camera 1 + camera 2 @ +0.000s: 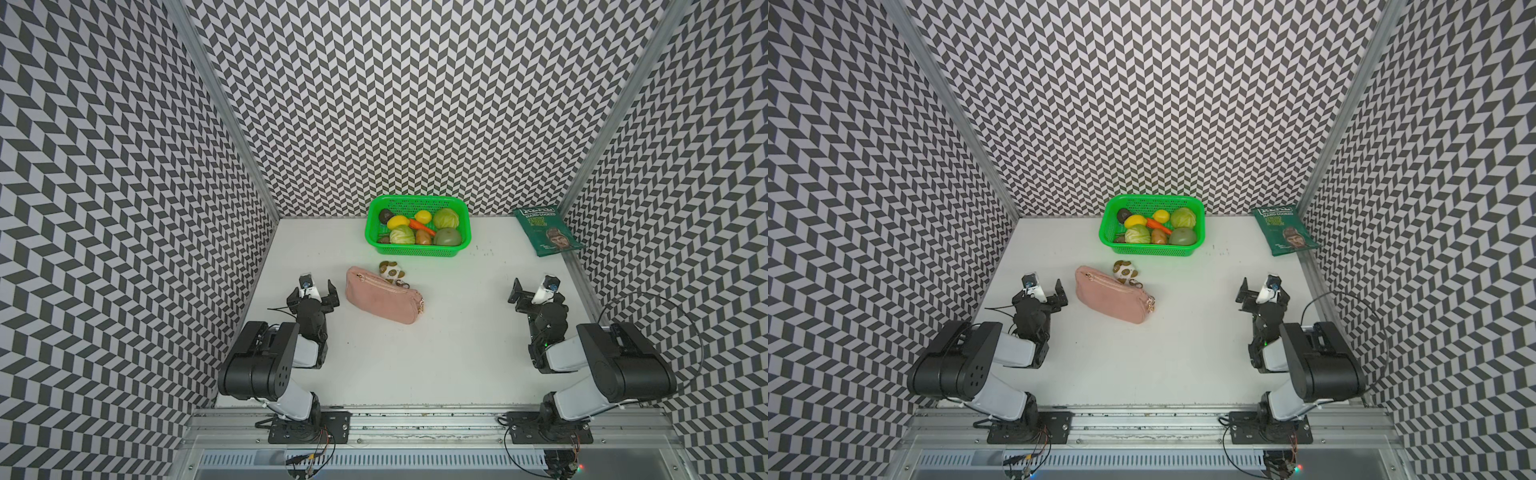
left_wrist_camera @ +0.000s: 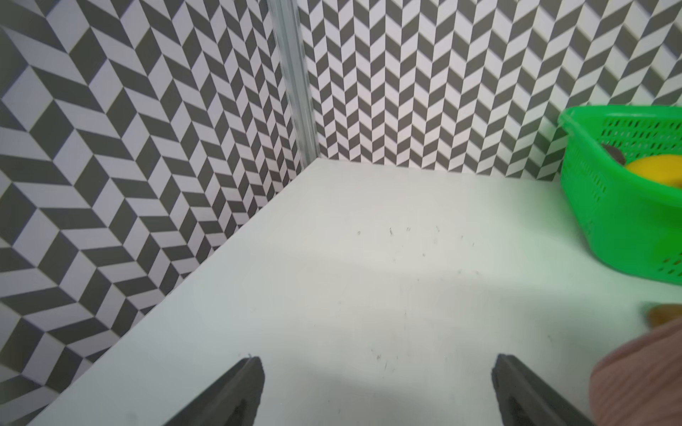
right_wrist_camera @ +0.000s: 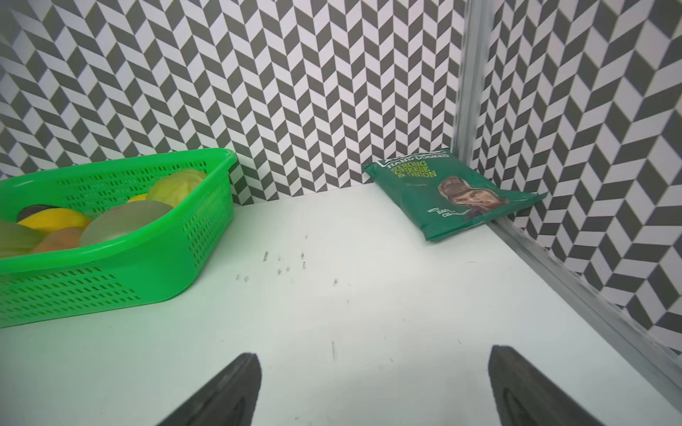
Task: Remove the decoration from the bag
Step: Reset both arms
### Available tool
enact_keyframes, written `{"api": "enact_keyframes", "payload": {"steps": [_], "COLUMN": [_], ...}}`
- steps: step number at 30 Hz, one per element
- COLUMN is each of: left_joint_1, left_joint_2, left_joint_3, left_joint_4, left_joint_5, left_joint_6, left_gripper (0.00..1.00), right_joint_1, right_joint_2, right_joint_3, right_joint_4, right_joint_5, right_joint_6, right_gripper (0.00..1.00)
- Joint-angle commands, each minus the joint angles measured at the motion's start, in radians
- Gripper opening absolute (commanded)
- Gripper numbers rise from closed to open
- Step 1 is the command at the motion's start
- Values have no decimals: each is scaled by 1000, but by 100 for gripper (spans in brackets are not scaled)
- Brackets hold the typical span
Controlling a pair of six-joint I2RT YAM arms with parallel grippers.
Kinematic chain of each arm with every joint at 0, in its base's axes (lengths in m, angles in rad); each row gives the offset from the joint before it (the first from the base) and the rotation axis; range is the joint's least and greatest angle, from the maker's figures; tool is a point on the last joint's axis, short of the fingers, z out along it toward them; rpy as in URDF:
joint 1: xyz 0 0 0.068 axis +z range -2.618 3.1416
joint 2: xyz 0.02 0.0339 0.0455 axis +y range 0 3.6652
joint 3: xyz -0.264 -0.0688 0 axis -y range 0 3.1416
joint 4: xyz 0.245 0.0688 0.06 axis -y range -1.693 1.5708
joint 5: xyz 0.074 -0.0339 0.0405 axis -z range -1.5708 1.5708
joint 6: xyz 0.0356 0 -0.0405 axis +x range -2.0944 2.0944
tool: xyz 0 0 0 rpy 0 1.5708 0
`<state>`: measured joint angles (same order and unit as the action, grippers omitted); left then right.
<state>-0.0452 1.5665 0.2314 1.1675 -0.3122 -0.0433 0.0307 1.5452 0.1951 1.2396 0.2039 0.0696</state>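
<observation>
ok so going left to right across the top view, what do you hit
left gripper, open → soft dusty-pink fabric pouch → right gripper, open. left out because they overlap these: small white-and-brown plush charm, green plastic basket, dark green crisp packet

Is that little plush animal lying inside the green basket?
No, the plush animal lies beside the pink bag, outside the basket.

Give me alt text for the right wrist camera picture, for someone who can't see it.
The right hand is open over the white table, holding nothing, its two dark fingers spread wide. Beyond it sit a green basket of toy vegetables and a dark green crisp packet, which lies in the corner of the chevron-patterned walls.
</observation>
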Motion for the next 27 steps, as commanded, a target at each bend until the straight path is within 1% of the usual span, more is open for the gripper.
{"api": "enact_keyframes", "payload": {"steps": [1,2,3,5,8,11,13,15,23,27], "left_joint_1": [10,10,10,13,12,11,11,11,16,15], "left_joint_2": [-12,-6,-9,-8,-21,-23,-23,-21,-8,-19], "left_joint_3": [33,29,29,34,21,14,14,15,34,18], "left_joint_4": [54,73,64,58,71,78,79,79,58,74], "left_joint_5": [77,75,75,79,81,79,79,79,86,87], "left_joint_6": [-6,-3,-2,-4,-4,-3,-3,-3,-6,-6], "left_gripper": [100,100,100,100,100,100,100,100,100,100], "right_joint_1": [7,9,11,14,22,22,23,21,22,22], "right_joint_2": [-6,20,18,-25,2,-21,-11,-19,-17,-17], "right_joint_3": [19,-15,-14,61,51,74,65,71,72,72], "right_joint_4": [91,183,173,-22,53,-36,2,-28,-25,-25], "right_joint_5": [-17,-16,-16,-18,-53,-63,-61,-65,-66,-65], "right_joint_6": [-27,-33,-33,-31,-59,-62,-55,-61,-61,-61], "right_gripper": [100,100,100,100,100,100,100,100,100,100]}}
